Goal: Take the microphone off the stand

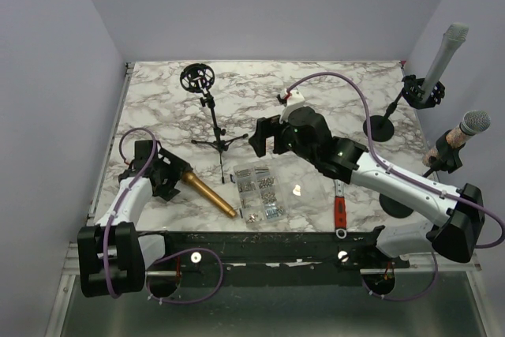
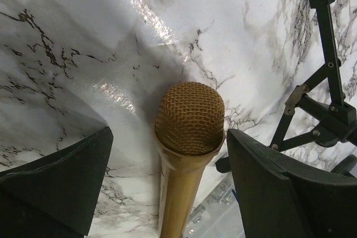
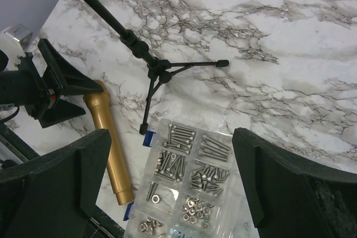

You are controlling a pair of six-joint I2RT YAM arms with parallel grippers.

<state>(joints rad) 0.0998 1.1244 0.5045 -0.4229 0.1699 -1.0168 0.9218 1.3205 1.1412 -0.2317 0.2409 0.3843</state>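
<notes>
Where veined marble tabletop gleams, gold mesh-domed cylindrical microphone.

The mic has a satin gold metallic body and woven mesh head. The table is glossy, marble-patterned. The stand is matt black; the box, clear plastic.

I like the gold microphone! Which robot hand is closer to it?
Left. The left gripper has its open fingers on either side of the gold microphone, at its head. The right gripper hangs farther off, near the clear screw box.
</notes>
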